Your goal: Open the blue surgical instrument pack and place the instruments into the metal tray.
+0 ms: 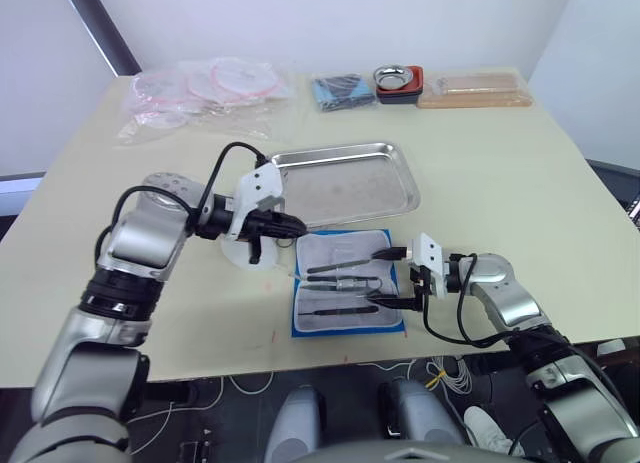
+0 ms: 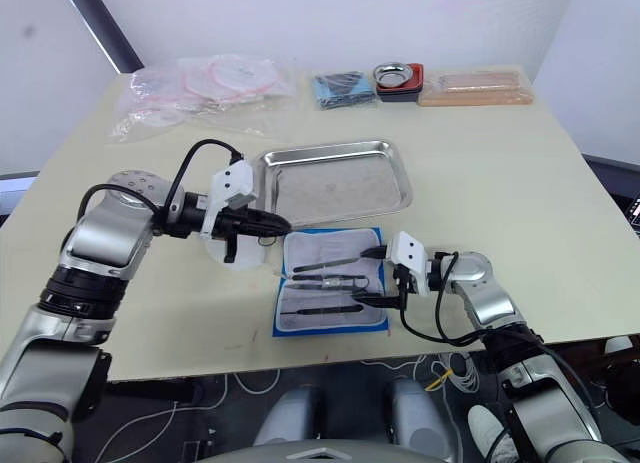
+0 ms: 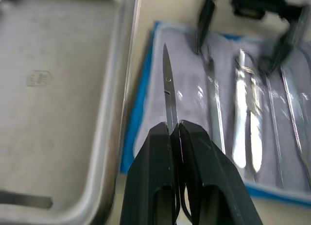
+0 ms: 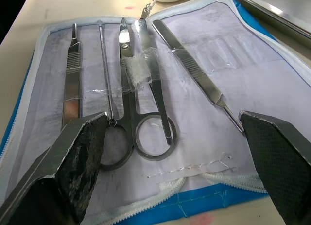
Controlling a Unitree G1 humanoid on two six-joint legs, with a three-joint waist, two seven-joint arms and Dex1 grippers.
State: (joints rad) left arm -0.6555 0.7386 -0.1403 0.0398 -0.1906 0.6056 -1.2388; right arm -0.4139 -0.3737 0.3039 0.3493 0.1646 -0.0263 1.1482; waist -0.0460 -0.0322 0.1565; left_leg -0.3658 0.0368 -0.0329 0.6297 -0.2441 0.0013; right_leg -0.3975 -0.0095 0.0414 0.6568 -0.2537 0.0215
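- Pale cream bench (image 1: 520,173) carries everything; the landmark is the metal tray (image 1: 345,183), a shallow steel rectangle with rounded corners and a raised rim, near the middle.
- Just in front of the tray lies the blue pack (image 1: 347,293), spread open flat, bright blue edging around a grey-white lining with a zip border.
- Instruments (image 4: 141,89) lie side by side on the lining: ring-handled scissors held under a clear strap, a slim probe, a flat handle and tweezers, all silver.
- Left gripper (image 3: 175,132) hovers at the tray's front left corner, above the pack's far edge, its black fingers pinched on a pair of slim pointed scissors (image 3: 167,84) whose blades stick out forward.
- Right gripper (image 1: 395,278) sits at the pack's right edge, in front of the tray, fingers spread wide over the lining with nothing between them.
- Beyond the tray, along the bench's far edge: clear bags (image 1: 205,88), a dark blue bundle (image 1: 342,90), a small bowl in a red dish (image 1: 400,80).
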